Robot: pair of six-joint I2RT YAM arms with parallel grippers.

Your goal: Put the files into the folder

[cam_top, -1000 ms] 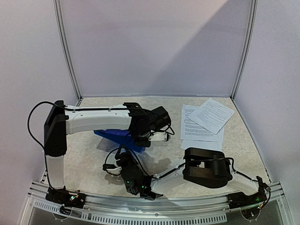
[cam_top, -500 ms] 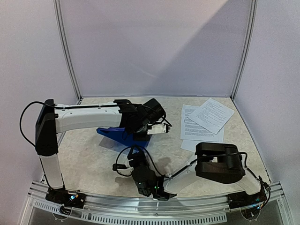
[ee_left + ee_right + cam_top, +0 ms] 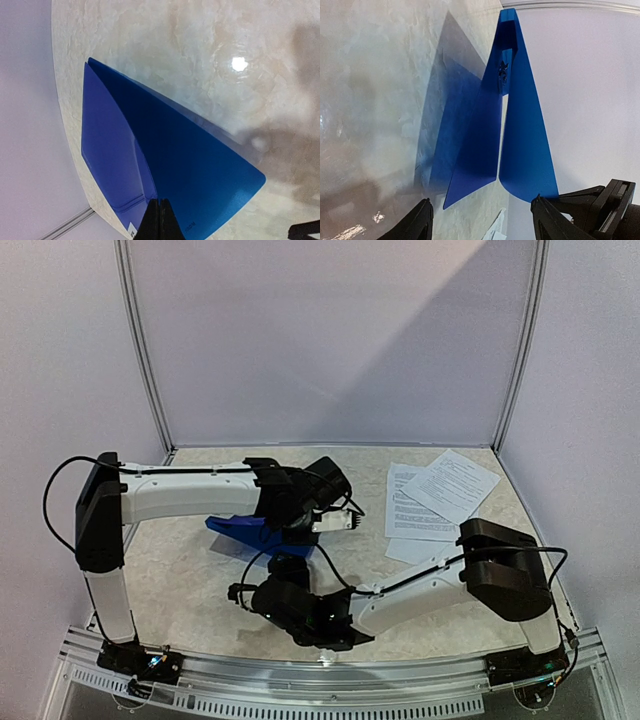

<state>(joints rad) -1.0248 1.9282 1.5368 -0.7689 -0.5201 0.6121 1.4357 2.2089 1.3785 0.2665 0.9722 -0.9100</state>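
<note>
Black left gripper (image 3: pixel 159 205): fingers pressed together, clamped on the lower edge of one cover of the folder (image 3: pixel 195 170). That cover is lifted off the other, so the two blue leaves splay in a V, joined at the spine toward the lower left of the left wrist frame. The folder fills the middle of that frame, running up and left from the fingertips.

Right gripper (image 3: pixel 481 202): fingers apart, nothing between them. In its wrist frame the folder stands just ahead of the tips at centre, with the V gap facing the camera and touching neither finger. The left gripper shows at lower right there, at the right leaf's lower corner.

Overhead: the folder sits left of centre on the marbled table (image 3: pixel 190 580), under the left wrist, with the right gripper just below it in frame. The files (image 3: pixel 440 498) lie flat in an overlapping pile at centre-right, well apart from the folder and both grippers.
</note>
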